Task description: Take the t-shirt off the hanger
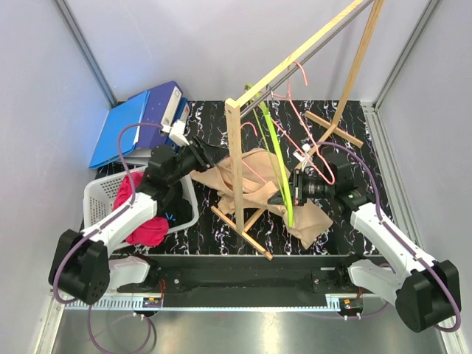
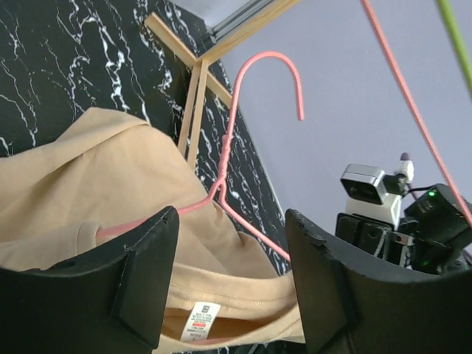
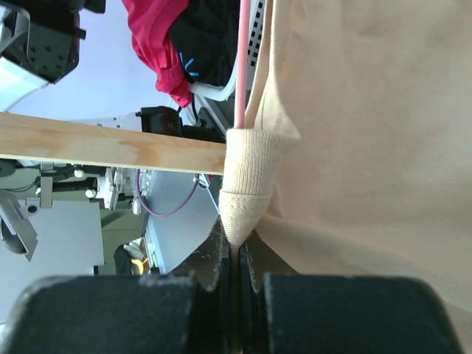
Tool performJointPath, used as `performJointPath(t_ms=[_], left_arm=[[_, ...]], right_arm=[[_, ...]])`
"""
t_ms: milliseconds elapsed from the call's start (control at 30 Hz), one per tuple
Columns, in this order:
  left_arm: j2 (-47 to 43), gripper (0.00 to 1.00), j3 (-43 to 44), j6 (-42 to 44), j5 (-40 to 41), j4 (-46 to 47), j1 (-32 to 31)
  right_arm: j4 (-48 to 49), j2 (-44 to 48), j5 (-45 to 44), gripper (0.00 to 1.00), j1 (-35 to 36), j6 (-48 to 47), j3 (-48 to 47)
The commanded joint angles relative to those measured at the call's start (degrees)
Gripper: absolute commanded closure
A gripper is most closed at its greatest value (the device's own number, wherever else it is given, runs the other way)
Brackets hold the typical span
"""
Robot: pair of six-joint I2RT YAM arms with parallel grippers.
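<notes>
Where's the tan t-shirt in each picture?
Top view: the t-shirt is in the middle, between the two arms.
Left wrist view: the t-shirt fills the lower left, behind the open left gripper.
Right wrist view: the t-shirt fills the right side, a fold pinched in the shut right gripper.
Shared landmark: the wooden rack, beside the shirt in every view.

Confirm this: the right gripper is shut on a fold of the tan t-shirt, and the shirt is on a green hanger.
One thing is wrong: the hanger in the tan t-shirt is pink, not green. The left wrist view shows its pink wire running down into the neck opening. The rest is right: the right gripper is shut on a fold of the shirt.
</notes>
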State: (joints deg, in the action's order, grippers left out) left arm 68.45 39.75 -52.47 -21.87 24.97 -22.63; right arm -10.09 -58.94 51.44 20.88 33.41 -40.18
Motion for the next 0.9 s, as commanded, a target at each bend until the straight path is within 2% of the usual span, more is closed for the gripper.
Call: performJointPath(t_ms=[0,200,300,400,433,500,567,633,667,733,767,867], left_arm=[[3.96,0.37,4.63,4.82,3.5,-0.97,-1.62],[9.42,0.37,8.5,5.36,2.89,-0.98,-2.5],[11.27,0.42,9.65,5.27,2.88,-1.07,-3.21],[12.32,0.58,9.73,5.18,2.45,-0.19,-3.56],[12.76,0.72,10.08,5.18,1.57,-0.01,-3.65],[13.12,0.84,10.7,5.18,1.13,0.08,-3.65],[12.51,1.0,11.23,5.79,2.08,-2.36,-3.65],[11.45,1.0,12.89,7.89,5.67,-6.41,-3.65],[10.32,1.0,13.42,8.34,6.65,-9.3,-3.65],[9.08,1.0,14.57,9.22,9.98,-13.08,-3.65],[8.03,1.0,15.09,9.49,10.87,-14.41,-3.65],[6.62,1.0,17.29,10.63,13.6,-18.19,-3.65]], right_arm=[[4.81,-0.39,5.86,1.0,1.96,-1.77,-1.47],[2.97,-0.57,4.9,1.0,4.34,-3.44,-2.35],[2.44,-0.3,4.46,1.0,4.6,-4.05,-2.27],[1.56,0.05,3.93,1.0,5.04,-5.19,-2.27],[1.47,0.14,3.58,1.0,4.96,-5.11,-2.35],[0.51,0.66,2.0,1.0,5.04,-5.72,-2.35],[-1.94,1.02,-1.4,0.88,4.96,-6.25,-2.79],[-4.66,2.42,-5.19,0.73,4.96,-6.51,-2.79],[-5.2,2.86,-8.08,0.55,4.96,-6.34,-2.45],[-6.25,4.88,-12.91,0.39,4.96,-4.68,-1.22],[-6.26,5.84,-14.34,0.27,5.04,-3.1,-0.43],[-6.26,12.06,-20.14,0.11,4.96,-0.72,3.26]])
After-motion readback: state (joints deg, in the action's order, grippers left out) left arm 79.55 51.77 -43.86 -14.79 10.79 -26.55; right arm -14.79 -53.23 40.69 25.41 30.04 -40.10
